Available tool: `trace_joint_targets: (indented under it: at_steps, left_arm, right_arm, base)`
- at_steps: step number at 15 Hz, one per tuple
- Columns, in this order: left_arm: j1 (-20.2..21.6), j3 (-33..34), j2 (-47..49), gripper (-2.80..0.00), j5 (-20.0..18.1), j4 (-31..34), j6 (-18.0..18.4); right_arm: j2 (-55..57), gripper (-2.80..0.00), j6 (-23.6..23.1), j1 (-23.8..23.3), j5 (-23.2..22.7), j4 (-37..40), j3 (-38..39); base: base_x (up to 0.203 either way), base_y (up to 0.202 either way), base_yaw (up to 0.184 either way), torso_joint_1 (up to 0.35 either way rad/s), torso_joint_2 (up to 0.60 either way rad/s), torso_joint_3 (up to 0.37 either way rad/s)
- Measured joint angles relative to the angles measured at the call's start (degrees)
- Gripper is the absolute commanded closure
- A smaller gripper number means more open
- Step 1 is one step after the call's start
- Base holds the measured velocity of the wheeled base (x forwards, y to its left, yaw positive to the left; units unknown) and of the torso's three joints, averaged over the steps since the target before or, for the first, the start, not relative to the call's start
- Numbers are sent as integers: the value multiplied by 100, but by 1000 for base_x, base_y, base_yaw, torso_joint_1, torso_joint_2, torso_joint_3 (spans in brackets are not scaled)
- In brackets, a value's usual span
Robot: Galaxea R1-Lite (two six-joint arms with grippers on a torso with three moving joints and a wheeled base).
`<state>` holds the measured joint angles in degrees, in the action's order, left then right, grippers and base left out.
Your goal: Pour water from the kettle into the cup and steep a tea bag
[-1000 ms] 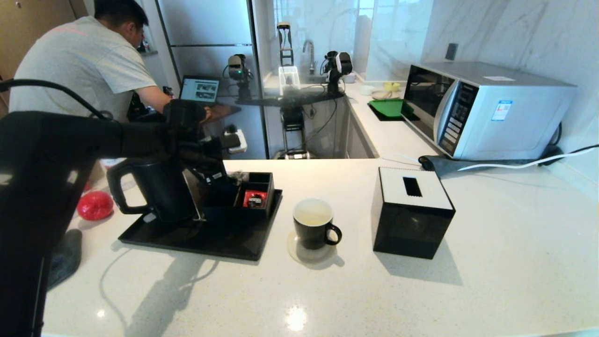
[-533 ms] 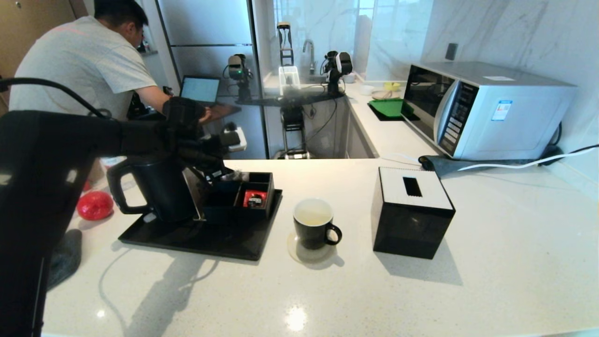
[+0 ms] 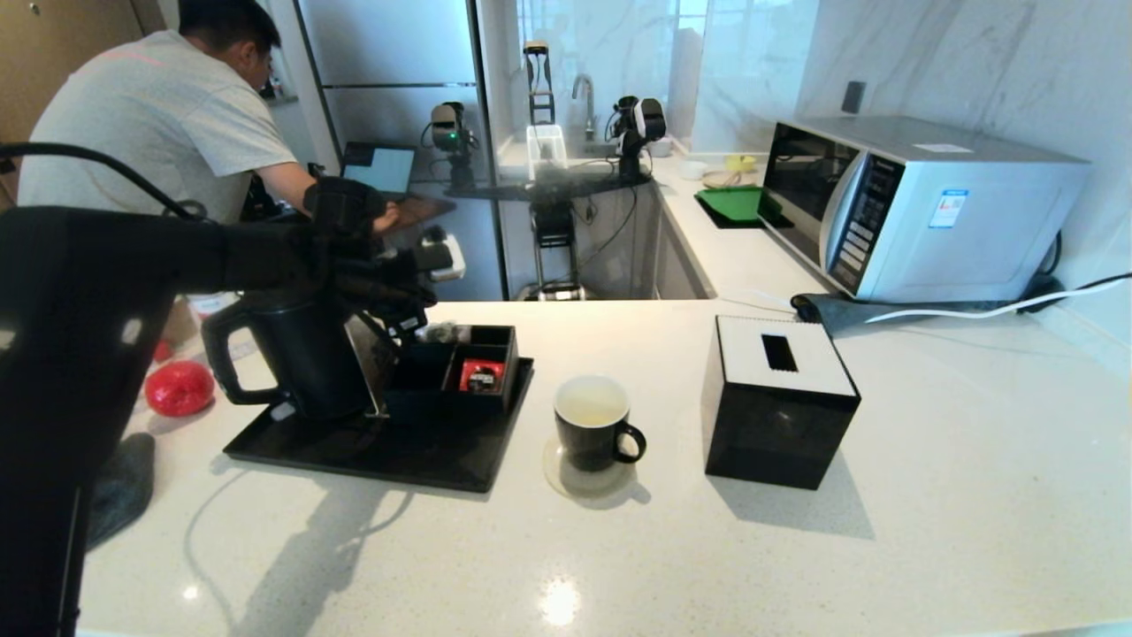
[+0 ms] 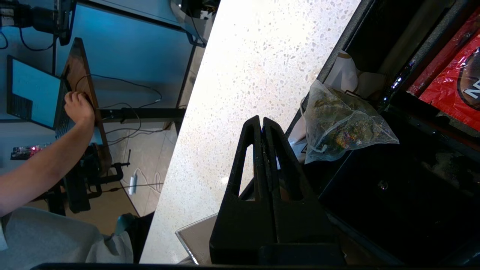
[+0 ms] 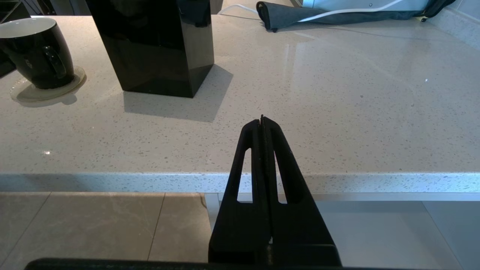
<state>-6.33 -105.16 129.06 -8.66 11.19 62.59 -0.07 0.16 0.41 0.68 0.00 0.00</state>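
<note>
kettle (image 3: 305, 358) on tray (image 3: 371, 451), cup (image 3: 591, 425) right, perhaps on coaster (image 3: 566, 482)

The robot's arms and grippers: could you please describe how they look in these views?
The left arm is a bulky matte black shell with a thin black cable arching over it. Both the left gripper and the right gripper have matte black, wedge-shaped fingers tapering to narrow tips, each pierced by a long triangular cut-out. A small white label shows on the left gripper.

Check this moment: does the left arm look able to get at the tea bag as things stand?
Probably yes. The left gripper hangs shut right beside the tea bag, which lies uncovered at the organizer box's edge; nothing sits between them. Whether the fingers pinch its thread is unclear.
</note>
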Motion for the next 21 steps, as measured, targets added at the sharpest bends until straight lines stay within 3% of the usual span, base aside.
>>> trace_joint_targets:
  at_steps: [10, 11, 21]
  left_arm:
    - [40, -124, -98, 0, 0, 497, 54]
    - [43, -131, -98, -280, 0, 495, 113]
    - [22, -295, 23, -280, -32, 489, 183]
  right_arm:
    - [0, 0, -1, 0, 0, 0, 0]
    - [0, 0, -1, 0, 2, 0, 0]
    - [0, 0, 0, 0, 2, 0, 0]
  base:
    - [0, 0, 0, 0, 0, 0]
    - [0, 0, 0, 0, 0, 0]
    - [0, 0, 0, 0, 0, 0]
